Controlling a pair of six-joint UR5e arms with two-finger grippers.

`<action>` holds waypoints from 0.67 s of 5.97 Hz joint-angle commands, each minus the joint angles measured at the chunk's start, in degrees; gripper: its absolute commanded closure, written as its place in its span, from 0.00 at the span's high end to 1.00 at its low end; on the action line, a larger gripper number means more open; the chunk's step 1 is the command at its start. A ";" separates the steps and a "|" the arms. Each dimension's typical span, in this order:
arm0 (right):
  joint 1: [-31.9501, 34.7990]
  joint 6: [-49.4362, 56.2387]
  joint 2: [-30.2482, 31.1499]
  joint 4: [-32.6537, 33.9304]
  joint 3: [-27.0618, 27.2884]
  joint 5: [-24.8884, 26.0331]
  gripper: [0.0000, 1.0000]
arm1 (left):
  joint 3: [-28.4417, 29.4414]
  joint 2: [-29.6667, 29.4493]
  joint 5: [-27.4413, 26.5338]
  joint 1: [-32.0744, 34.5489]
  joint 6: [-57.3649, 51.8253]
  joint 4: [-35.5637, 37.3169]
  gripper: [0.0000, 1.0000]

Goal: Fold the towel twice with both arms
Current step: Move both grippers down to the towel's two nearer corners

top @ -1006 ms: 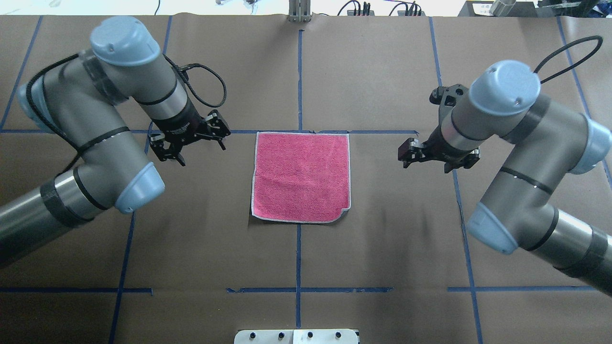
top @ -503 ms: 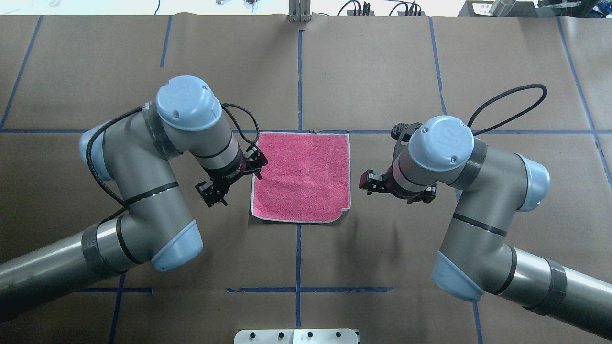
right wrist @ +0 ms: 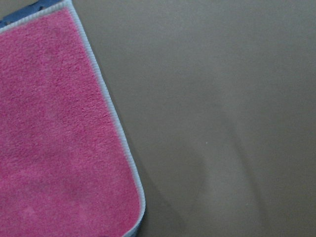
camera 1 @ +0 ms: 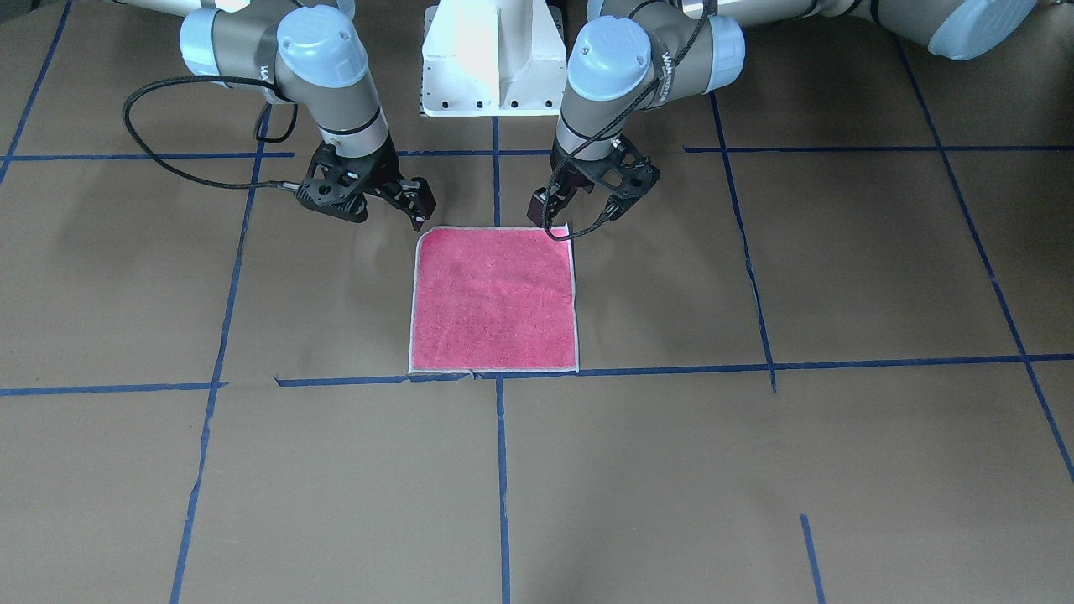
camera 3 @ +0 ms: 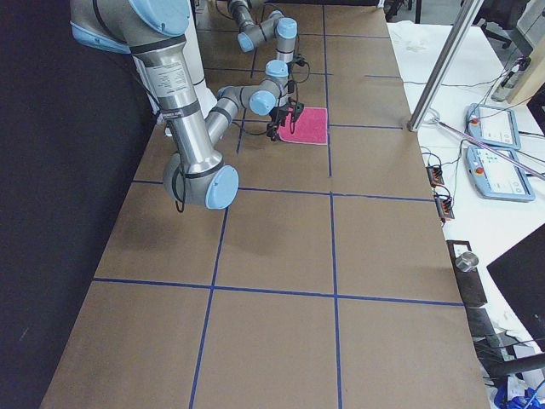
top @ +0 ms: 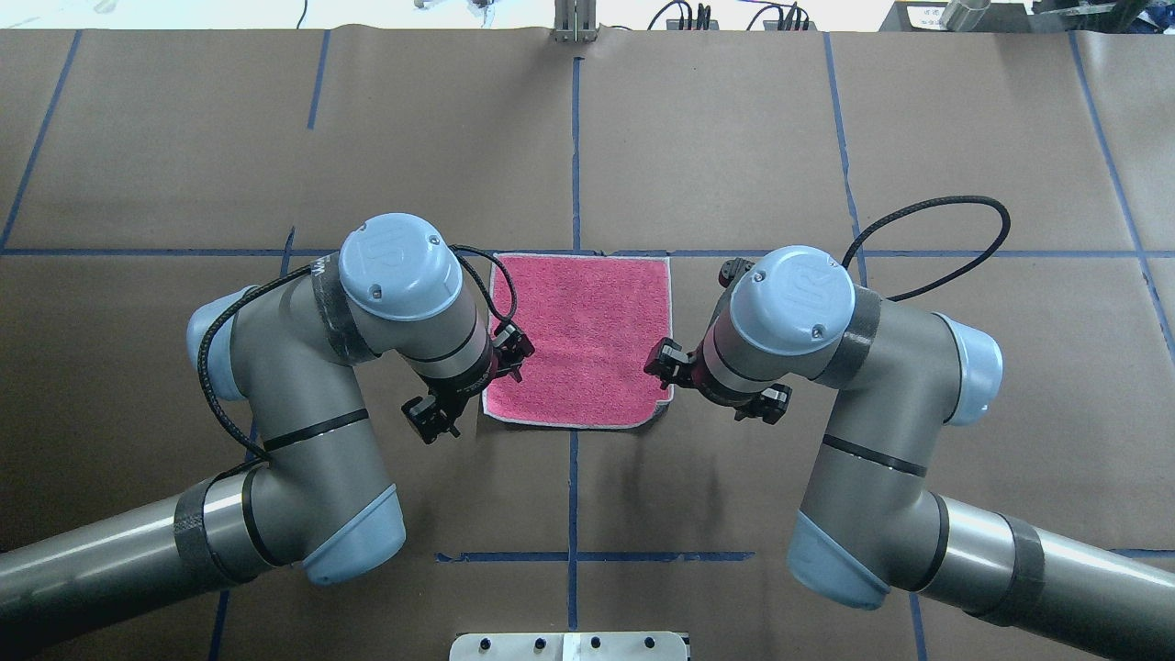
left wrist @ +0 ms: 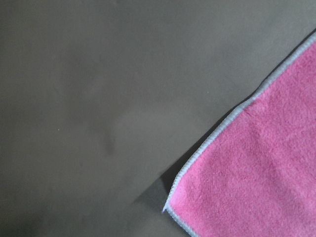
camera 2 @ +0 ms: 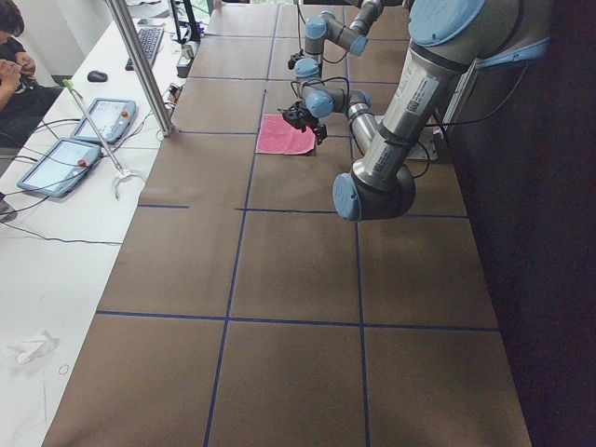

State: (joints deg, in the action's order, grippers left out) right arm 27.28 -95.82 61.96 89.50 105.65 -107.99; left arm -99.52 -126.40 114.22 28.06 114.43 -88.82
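The towel (top: pixel 580 338) lies flat, pink-red face up, at the table's middle; its near right corner is slightly turned. It also shows in the front view (camera 1: pixel 493 298). My left gripper (top: pixel 473 390) is open, just above the towel's near left corner, one finger over the cloth. In the front view the left gripper (camera 1: pixel 576 220) straddles that corner. My right gripper (top: pixel 712 384) is open at the near right corner, and in the front view it (camera 1: pixel 382 204) is just off the edge. The wrist views show only the towel's corner (left wrist: pixel 256 173) (right wrist: pixel 54 128) on brown paper.
Brown paper with blue tape lines (top: pixel 574 156) covers the table. The white base pedestal (camera 1: pixel 492 67) stands at the near edge. A metal post (top: pixel 574 23) stands at the far edge. Tablets (camera 2: pixel 56 163) lie on the operators' side table.
Both arms have swung inward and back toward the robot, from the towel's sides to its two near corners. Both grippers stay open. The towel has not moved.
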 commanded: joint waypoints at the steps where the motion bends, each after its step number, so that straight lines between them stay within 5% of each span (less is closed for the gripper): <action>1: -0.56 -6.03 -4.20 0.94 -2.97 -0.03 1.00 | 0.38 0.37 -0.13 -0.29 0.27 -0.04 1.00; 4: 1.80 -5.44 -6.06 0.33 -7.47 -0.11 1.00 | 1.95 -0.07 -1.96 -0.29 0.71 -0.22 1.00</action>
State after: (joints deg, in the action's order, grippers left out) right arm 27.97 -101.56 56.30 89.91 99.23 -108.04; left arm -98.17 -126.38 113.46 27.78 115.05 -88.91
